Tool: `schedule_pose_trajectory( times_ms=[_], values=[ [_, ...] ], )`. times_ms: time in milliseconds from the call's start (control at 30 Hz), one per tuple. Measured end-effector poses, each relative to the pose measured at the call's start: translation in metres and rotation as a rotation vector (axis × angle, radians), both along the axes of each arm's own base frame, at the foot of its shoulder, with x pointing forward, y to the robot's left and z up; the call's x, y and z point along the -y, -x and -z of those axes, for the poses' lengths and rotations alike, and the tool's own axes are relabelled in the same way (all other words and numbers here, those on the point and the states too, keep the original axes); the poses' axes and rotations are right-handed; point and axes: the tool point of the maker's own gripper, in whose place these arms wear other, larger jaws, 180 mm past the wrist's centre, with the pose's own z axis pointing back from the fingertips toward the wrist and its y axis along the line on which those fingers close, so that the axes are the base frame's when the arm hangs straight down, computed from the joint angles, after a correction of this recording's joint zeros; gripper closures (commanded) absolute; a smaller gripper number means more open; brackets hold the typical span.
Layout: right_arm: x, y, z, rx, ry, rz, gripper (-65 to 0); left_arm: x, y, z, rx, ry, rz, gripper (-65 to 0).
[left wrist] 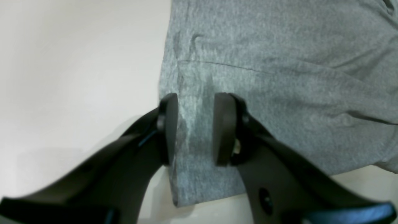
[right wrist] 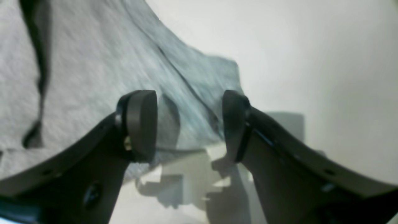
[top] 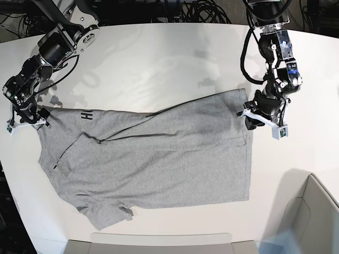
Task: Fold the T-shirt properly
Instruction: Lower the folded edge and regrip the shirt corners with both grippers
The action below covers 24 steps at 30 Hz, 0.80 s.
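The heather-grey T-shirt point(top: 159, 164) lies spread across the white table, with a fold running along its upper part and a bit of black lettering point(top: 87, 115) showing near its left end. My left gripper point(top: 248, 112) hangs at the shirt's upper right corner. In the left wrist view, the left gripper point(left wrist: 196, 99) is open, its fingers straddling the hem strip of the T-shirt point(left wrist: 279, 62). My right gripper point(top: 26, 120) is at the shirt's upper left corner. In the right wrist view, the right gripper point(right wrist: 188, 99) is wide open over a corner of the T-shirt point(right wrist: 93, 62).
The white table point(top: 159, 63) reaches beyond the shirt on all sides. A grey bin point(top: 312, 211) stands at the bottom right and a grey tray edge point(top: 159, 244) runs along the front. Black cables point(top: 206, 10) lie behind the table.
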Motion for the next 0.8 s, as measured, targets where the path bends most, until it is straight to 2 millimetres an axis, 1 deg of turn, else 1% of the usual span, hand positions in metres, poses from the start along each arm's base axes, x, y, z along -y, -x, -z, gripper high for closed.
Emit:
schedule_pose_trajectory(
  times_ms=[67,133,267,367,433,467,500,567,600,667,800],
  values=[
    [-0.002,0.003,0.009,-0.010,-0.014,-0.003,-33.4,0.000,0.000,0.000,0.001,-0.001,0.000,-19.1],
    [0.001,0.002,0.012,-0.016,-0.023,-0.004,-33.4,0.000,0.000,0.000,0.001,0.000,0.000,-19.1],
    [0.007,0.003,0.012,-0.025,-0.014,-0.006,-33.4,0.001,0.000,0.000,0.000,0.000,0.004,-19.3],
    [0.007,0.002,0.011,-0.022,-0.011,-0.006,-33.4,0.011,0.006,0.002,0.008,0.041,0.058,-21.0],
    [0.008,0.003,0.011,-0.023,-0.009,-0.005,-33.4,0.018,0.014,0.014,-0.042,0.091,0.086,-22.2],
    [0.009,0.004,0.011,-0.029,-0.009,-0.006,-33.4,0.021,0.018,0.024,-0.086,0.118,0.092,-22.3],
    [0.011,0.006,0.011,-0.033,-0.006,-0.008,-33.4,0.017,0.023,0.034,-0.124,0.138,0.077,-22.3],
    [0.014,0.007,0.011,-0.035,-0.001,-0.006,-33.4,0.008,0.025,0.050,-0.164,0.182,0.027,-22.3],
    [0.014,0.008,0.011,-0.038,0.001,-0.006,-33.4,0.003,0.023,0.054,-0.166,0.193,0.010,-22.3],
    [0.014,0.008,0.011,-0.039,0.002,-0.007,-33.4,-0.003,0.014,0.055,-0.167,0.196,-0.003,-22.3],
    [0.014,0.008,0.011,-0.043,0.003,-0.007,-33.4,-0.002,0.012,0.055,-0.167,0.194,-0.006,-22.3]
  ],
)
